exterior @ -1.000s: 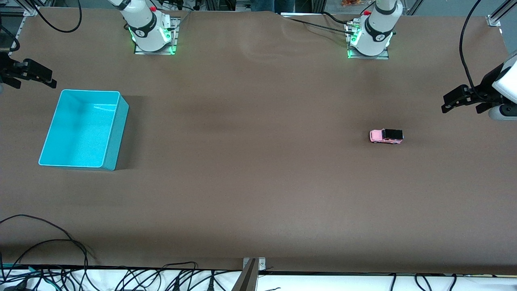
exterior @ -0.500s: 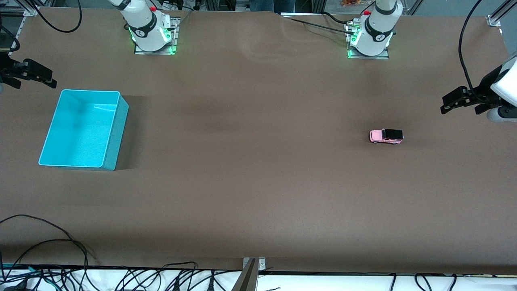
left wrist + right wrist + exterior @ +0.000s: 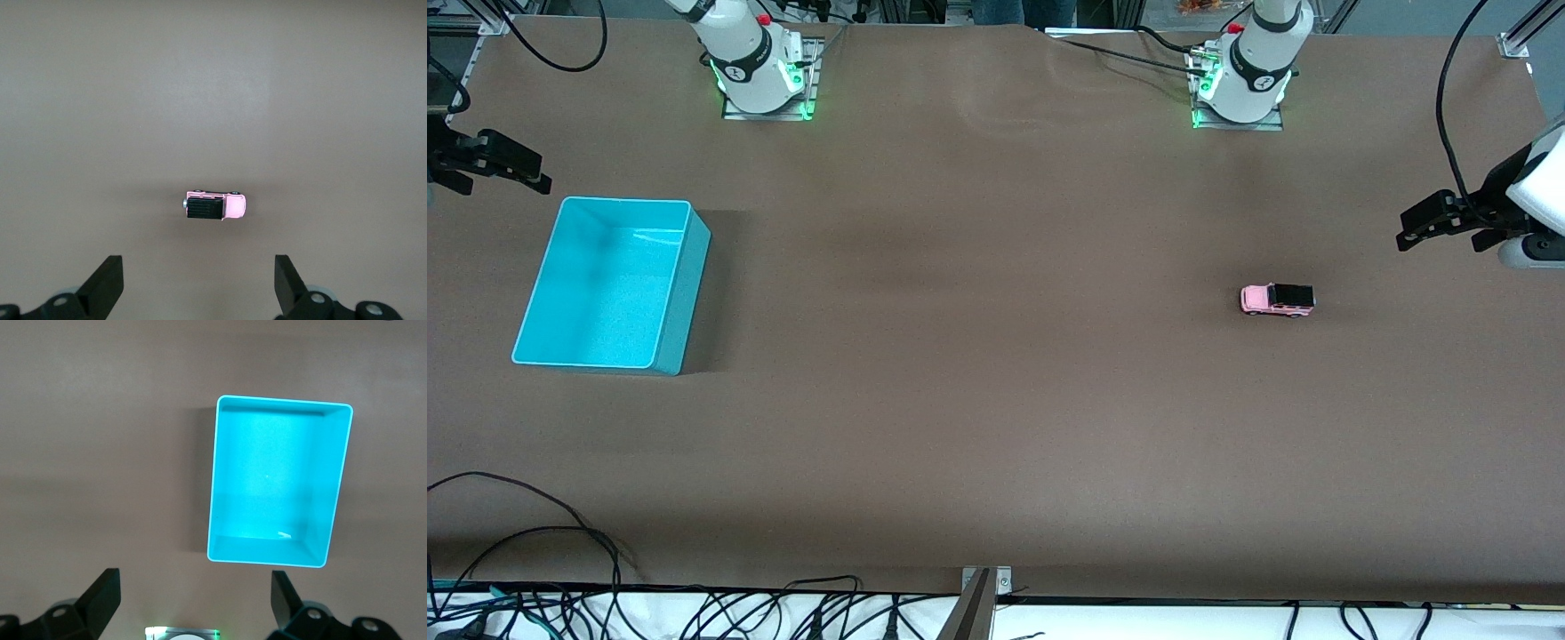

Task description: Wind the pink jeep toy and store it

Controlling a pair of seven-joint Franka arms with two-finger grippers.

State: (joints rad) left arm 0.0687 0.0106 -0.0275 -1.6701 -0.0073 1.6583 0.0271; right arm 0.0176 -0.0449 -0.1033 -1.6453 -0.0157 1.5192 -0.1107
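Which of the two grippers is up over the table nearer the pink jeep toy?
The left gripper; the pink jeep toy sits at its end, while the right gripper hangs by the turquoise bin.

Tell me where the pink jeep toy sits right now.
In the front view the pink jeep toy stands on its wheels on the bare table toward the left arm's end, well apart from the turquoise bin at the right arm's end.
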